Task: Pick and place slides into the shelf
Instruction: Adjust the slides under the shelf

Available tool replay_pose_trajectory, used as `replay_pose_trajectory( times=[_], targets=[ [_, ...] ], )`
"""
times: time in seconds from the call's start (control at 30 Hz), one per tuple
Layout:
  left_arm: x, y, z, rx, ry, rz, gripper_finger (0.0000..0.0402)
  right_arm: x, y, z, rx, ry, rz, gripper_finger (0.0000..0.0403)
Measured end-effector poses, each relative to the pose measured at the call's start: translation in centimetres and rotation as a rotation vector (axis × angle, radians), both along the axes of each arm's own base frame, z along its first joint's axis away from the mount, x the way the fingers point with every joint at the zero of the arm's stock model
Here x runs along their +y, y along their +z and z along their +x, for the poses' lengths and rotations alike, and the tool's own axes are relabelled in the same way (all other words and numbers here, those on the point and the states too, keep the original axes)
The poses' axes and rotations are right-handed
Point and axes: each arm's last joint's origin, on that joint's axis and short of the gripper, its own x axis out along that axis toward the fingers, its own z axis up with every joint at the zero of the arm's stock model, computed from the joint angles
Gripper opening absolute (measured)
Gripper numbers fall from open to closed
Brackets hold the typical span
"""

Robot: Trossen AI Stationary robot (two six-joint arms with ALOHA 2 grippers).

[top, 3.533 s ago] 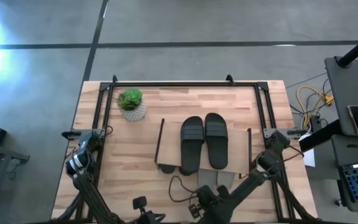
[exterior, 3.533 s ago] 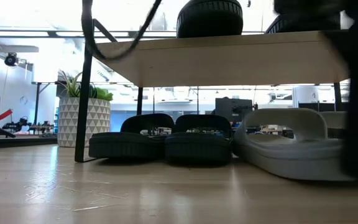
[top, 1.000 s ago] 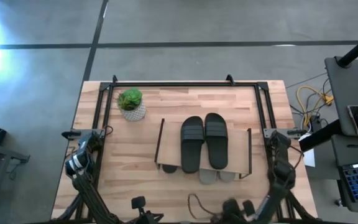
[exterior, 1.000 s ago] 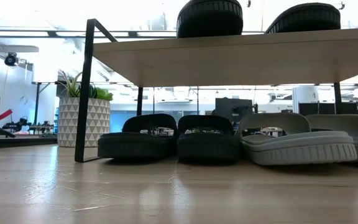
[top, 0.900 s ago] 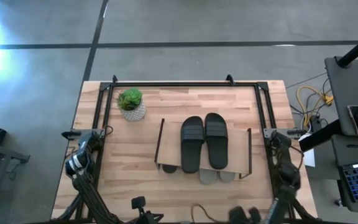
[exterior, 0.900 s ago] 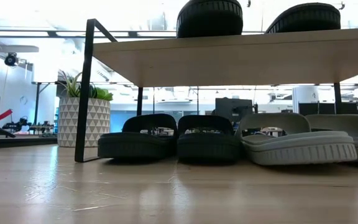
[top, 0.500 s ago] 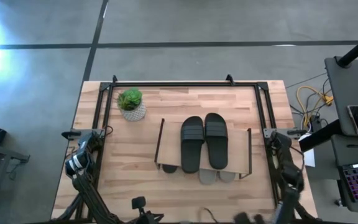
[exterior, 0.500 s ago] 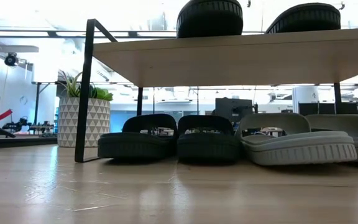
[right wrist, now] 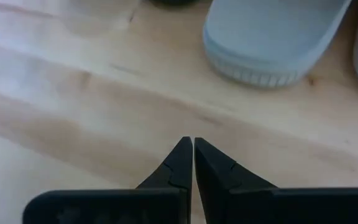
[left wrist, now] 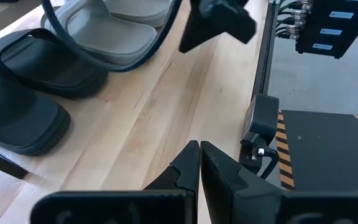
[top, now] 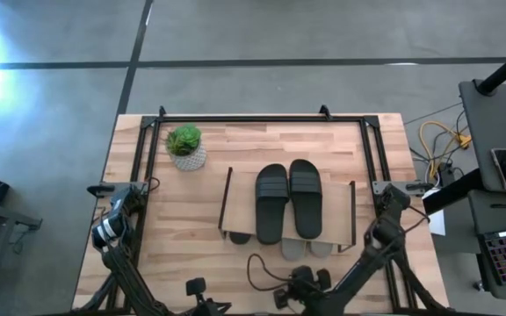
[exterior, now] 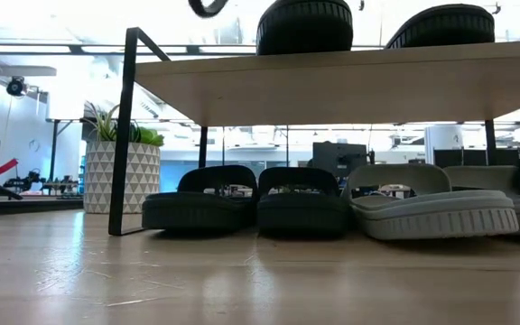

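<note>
On top of the low wooden shelf with thin black side frames (top: 336,206) lie two black slide sandals (top: 287,200), side by side. Under its plank, on the big wooden tabletop (top: 183,254), sit two more dark slides (exterior: 246,204) and two light grey slides (exterior: 441,207) in a row. The small potted green plant (top: 185,147) stands near the shelf, off its left far corner. The right tool (right wrist: 188,163) hangs over bare wood just in front of the shelf, near a grey slide's heel, clenched tight and holding nothing. The left tool (left wrist: 199,168) is pinched closed too, raised near the tabletop's front edge.
</note>
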Motion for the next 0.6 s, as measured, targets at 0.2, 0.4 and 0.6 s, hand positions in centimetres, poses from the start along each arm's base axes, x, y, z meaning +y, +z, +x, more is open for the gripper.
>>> replay_pose_trajectory(
  times=[0.2, 0.4, 0.6],
  targets=[
    [0.1, -0.2, 0.0, 0.004, -0.001, 0.007, 0.0000, -1.8, -1.2, 0.8, 0.025, -0.023, -0.060, 0.0011],
    [0.2, -0.5, -0.1, 0.012, -0.001, 0.016, 0.0000, -3.2, -2.5, 0.8, 0.056, -0.041, -0.126, 0.0011],
    [0.1, -0.6, -0.1, 0.025, -0.007, 0.008, 0.0000, -4.6, -3.8, 0.6, 0.094, -0.068, -0.172, 0.0011]
  ],
)
